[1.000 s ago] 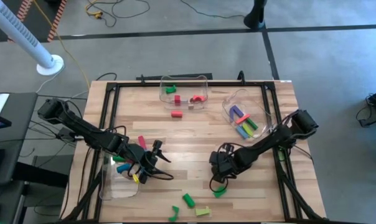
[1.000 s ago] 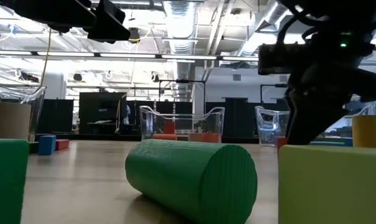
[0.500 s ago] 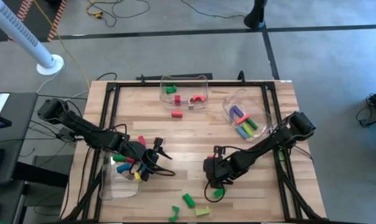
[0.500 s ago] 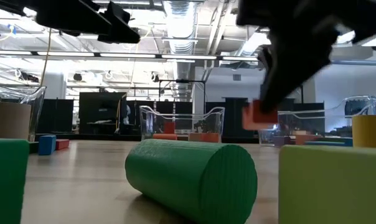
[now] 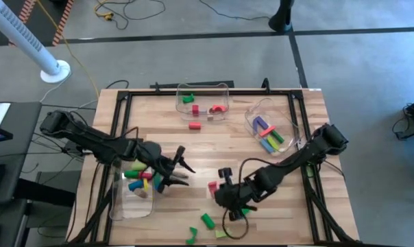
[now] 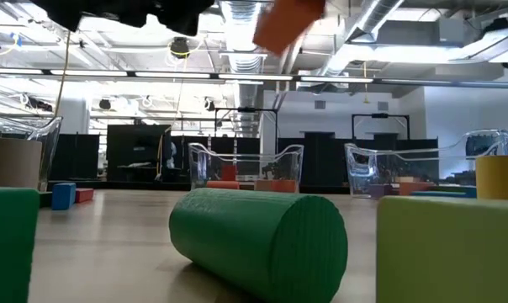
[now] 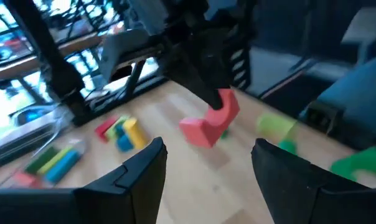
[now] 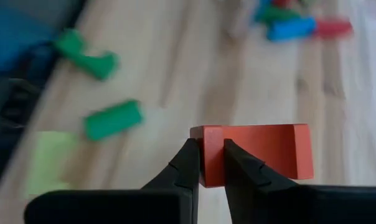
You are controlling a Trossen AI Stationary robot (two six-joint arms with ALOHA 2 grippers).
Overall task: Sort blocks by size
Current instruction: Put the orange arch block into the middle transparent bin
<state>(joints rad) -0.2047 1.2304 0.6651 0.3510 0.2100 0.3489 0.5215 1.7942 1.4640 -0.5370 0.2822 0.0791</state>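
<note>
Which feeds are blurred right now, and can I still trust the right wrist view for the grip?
Left wrist view: smeared throughout, the red block soft-edged. Right wrist view: background blocks blurred, but the red block in the right end effector is crisp. Low view: the lifted block is a blurred patch against bright ceiling lights. High view: evenly lit, fairly sharp.

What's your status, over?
Right gripper shut on red block, lifted above table. Left gripper open, beside near-left bin. Nothing blocking.
</note>
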